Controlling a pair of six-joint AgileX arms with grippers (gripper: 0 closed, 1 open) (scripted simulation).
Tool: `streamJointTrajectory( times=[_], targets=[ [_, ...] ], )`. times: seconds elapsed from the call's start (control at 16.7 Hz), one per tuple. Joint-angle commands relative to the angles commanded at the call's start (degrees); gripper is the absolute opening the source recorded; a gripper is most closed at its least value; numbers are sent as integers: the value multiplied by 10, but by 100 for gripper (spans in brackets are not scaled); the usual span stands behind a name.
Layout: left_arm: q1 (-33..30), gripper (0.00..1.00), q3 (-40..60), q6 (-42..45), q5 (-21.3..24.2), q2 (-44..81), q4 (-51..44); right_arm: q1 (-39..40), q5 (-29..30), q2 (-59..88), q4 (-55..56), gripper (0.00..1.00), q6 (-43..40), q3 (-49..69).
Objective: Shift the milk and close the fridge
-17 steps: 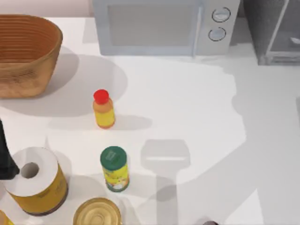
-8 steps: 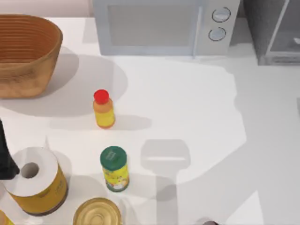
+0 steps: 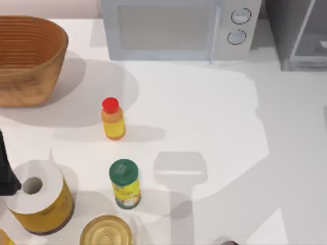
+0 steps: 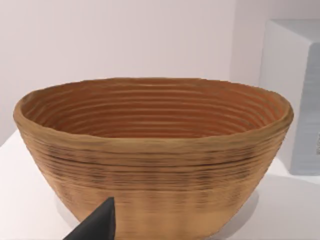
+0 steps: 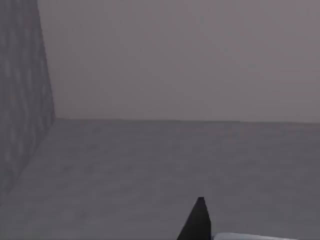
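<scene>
1. A white table point(image 3: 204, 117) seen from above holds kitchen items. The fridge point(image 3: 299, 33), a dark grey cabinet with a light grey door frame, stands at the far right corner, and its door looks open.
2. A white microwave point(image 3: 179, 28) with two round knobs stands along the far edge, just left of the fridge.
3. A woven brown basket point(image 3: 28, 58) sits at the far left. In the left wrist view the basket point(image 4: 150, 155) is close ahead and upright, with the microwave's white side point(image 4: 295, 95) beyond it.
4. A red-capped orange bottle point(image 3: 112, 119) stands upright near the table's middle. A green-lidded yellow jar point(image 3: 125, 184) stands nearer the front, apart from the bottle.
5. At the front left are a yellow roll with a white top point(image 3: 38, 196) and a round gold-coloured metal can.
6. The left arm point(image 3: 6, 168) shows as a dark shape at the left edge. One dark fingertip point(image 4: 97, 225) shows in its wrist view; whether that gripper is open or closed cannot be told.
7. The right wrist view faces a grey interior floor and walls, apparently inside the fridge point(image 5: 25, 100). One dark fingertip point(image 5: 196, 220) touches a pale object at the frame edge, possibly the milk point(image 5: 250, 236), though this cannot be confirmed. The grip state cannot be told.
</scene>
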Motion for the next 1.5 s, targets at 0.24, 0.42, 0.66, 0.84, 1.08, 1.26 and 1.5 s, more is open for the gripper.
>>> streamJointTrajectory(
  times=[0.24,0.42,0.66,0.84,1.08,1.26,1.5],
  targets=[
    [0,100,0,0,0,0,0,0,0,0,0,83,0,0],
    [0,100,0,0,0,0,0,0,0,0,0,100,0,0],
    [0,100,0,0,0,0,0,0,0,0,0,100,0,0],
    [0,100,0,0,0,0,0,0,0,0,0,100,0,0],
    [0,100,0,0,0,0,0,1,3,-18,-7,100,1,-10],
    [0,100,0,0,0,0,0,5,13,-89,-36,100,4,-52],
    [0,100,0,0,0,0,0,20,30,-267,-104,100,4,-148]
  ],
)
